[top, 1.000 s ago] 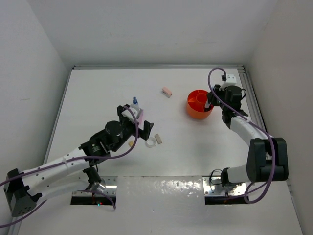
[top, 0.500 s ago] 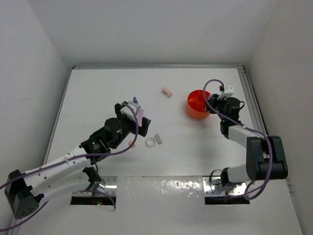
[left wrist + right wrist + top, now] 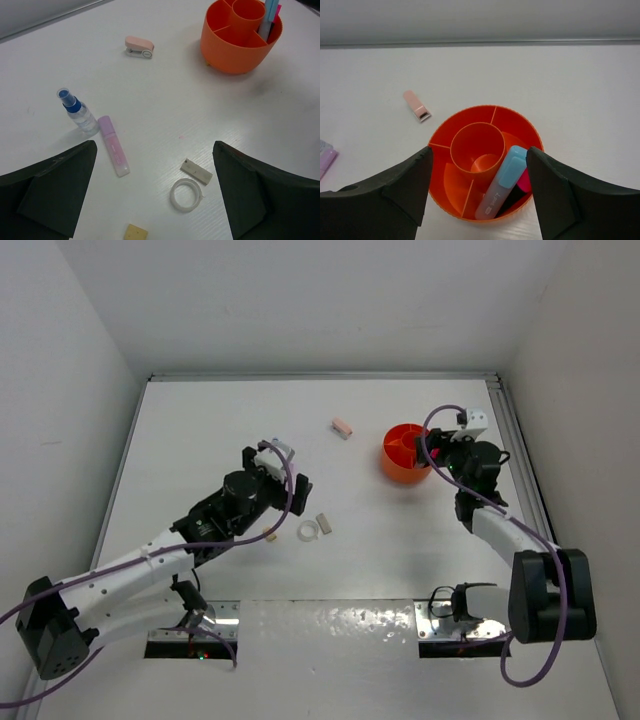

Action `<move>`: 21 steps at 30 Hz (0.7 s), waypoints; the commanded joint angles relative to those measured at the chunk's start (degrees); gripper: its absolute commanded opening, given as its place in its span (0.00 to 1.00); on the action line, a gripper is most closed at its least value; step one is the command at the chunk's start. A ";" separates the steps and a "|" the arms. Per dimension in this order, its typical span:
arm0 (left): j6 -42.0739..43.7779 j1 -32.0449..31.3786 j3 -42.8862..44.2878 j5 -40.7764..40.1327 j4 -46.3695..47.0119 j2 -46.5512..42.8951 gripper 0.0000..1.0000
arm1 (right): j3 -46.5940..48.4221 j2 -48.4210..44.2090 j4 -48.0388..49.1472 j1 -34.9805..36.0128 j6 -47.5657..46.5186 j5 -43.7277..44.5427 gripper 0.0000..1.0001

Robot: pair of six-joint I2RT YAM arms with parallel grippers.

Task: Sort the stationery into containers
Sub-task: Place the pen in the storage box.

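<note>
The round orange tub (image 3: 400,471) stands at the right, with a light blue tube (image 3: 502,188) and a pink marker with black cap (image 3: 524,181) leaning in one outer compartment. My right gripper (image 3: 437,446) is open and empty just above the tub (image 3: 470,108). My left gripper (image 3: 284,472) is open and empty above the loose items: a blue-capped bottle (image 3: 79,113), a pale pink stick (image 3: 113,152), a clear tape ring (image 3: 186,195), a beige block (image 3: 196,171) and a tan block (image 3: 136,233). A pink block (image 3: 342,427) lies left of the tub.
White walls close the table on the left, back and right. A metal rail runs along the right edge beside the right arm. The bottle and pink stick are hidden under the left gripper in the top view.
My right gripper has opened wider over the tub, leaving the pink marker inside. My left gripper has shifted slightly and now covers the bottle in the top view.
</note>
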 commanded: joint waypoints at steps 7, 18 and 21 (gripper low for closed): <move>-6.92 4.34 14.98 3.58 -19.40 16.83 0.39 | 6.05 -12.91 -14.87 3.33 -1.47 6.22 0.74; -6.56 10.24 32.83 -2.46 -32.43 47.33 0.59 | 4.13 -24.78 -23.34 14.31 -0.50 5.17 0.73; -8.40 10.51 34.50 -3.26 -32.70 52.79 0.60 | 4.04 -26.72 -24.30 16.77 -1.20 5.17 0.72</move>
